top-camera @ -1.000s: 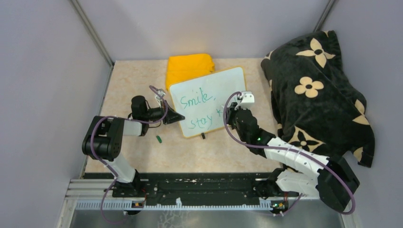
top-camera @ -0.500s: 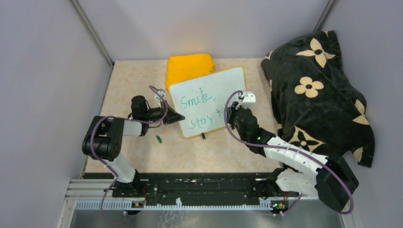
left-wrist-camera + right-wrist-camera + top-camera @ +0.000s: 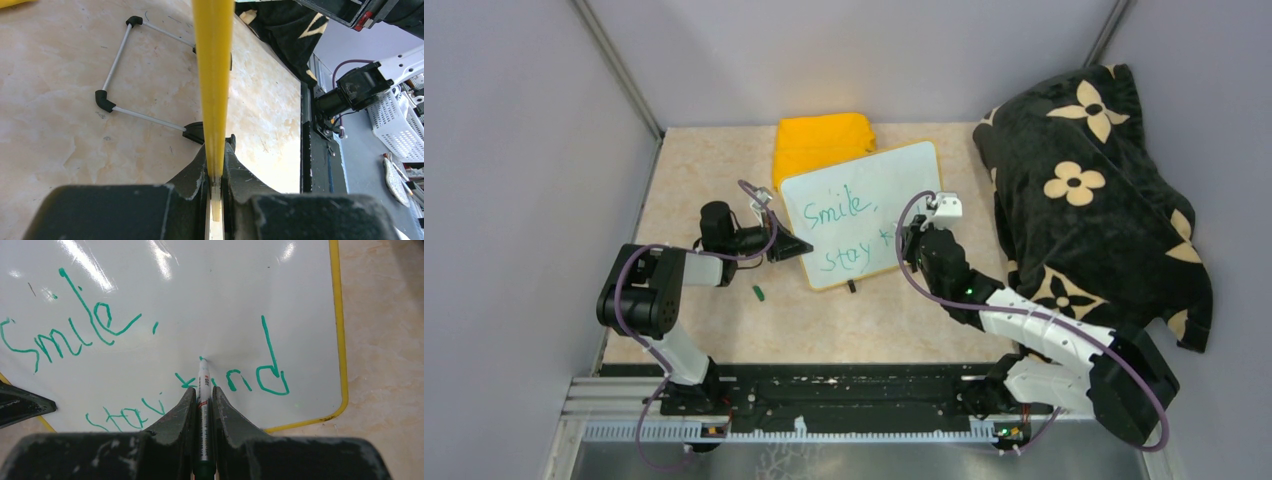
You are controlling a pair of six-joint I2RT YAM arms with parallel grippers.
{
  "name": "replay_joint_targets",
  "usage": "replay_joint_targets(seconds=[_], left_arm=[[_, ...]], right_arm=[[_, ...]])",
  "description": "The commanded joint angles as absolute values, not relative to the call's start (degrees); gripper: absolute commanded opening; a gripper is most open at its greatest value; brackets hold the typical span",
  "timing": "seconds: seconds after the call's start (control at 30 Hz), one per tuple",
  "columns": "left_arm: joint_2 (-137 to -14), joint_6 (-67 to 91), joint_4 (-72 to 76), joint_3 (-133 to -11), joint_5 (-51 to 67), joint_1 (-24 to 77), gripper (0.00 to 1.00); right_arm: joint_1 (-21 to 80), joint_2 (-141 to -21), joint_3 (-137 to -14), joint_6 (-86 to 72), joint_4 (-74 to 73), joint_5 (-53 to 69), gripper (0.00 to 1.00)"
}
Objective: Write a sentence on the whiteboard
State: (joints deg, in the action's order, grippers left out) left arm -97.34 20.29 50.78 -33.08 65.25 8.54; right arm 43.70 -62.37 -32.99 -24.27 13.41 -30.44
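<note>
The whiteboard [image 3: 894, 178], white with a thin yellow rim, stands tilted at the middle of the table. The sentence [image 3: 75, 332] in green reads "Smile," above "stay kind". My left gripper [image 3: 796, 247] is shut on the board's yellow left edge [image 3: 212, 75], seen edge-on in the left wrist view. My right gripper [image 3: 908, 243] is shut on a white marker [image 3: 204, 390]; its green tip touches the board just above the "k" and "i". In the top view the right arm hides the end of the second line.
A folded yellow cloth [image 3: 822, 141] lies behind the board. A black flowered blanket [image 3: 1089, 190] fills the right side. A small green cap [image 3: 759, 293] lies on the table near the left arm. The board's wire stand [image 3: 112, 95] rests on the table.
</note>
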Motion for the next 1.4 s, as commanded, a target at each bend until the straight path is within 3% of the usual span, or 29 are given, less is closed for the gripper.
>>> replay_joint_targets(seconds=[0.0, 0.4, 0.7, 1.1, 1.37], left_arm=[[-98.5, 17.4, 45.8, -33.0, 61.2, 9.1, 0.0], [-98.3, 17.3, 45.9, -33.0, 61.2, 9.1, 0.0], [-98.3, 17.3, 45.9, -33.0, 61.2, 9.1, 0.0], [-98.4, 17.1, 45.7, -33.0, 61.0, 9.1, 0.0], [-98.4, 17.1, 45.6, -33.0, 61.0, 9.1, 0.0]], right_arm=[[43.2, -60.7, -33.0, -25.0, 13.0, -32.0, 0.0], [42.8, -48.6, -32.4, -25.4, 7.0, -37.1, 0.0], [37.8, -41.3, -26.2, -35.2, 0.2, -40.7, 0.0], [37.6, -35.2, -17.6, -38.6, 4.9, -40.4, 0.0], [37.6, -38.0, -17.5, -38.6, 8.8, -39.8, 0.0]])
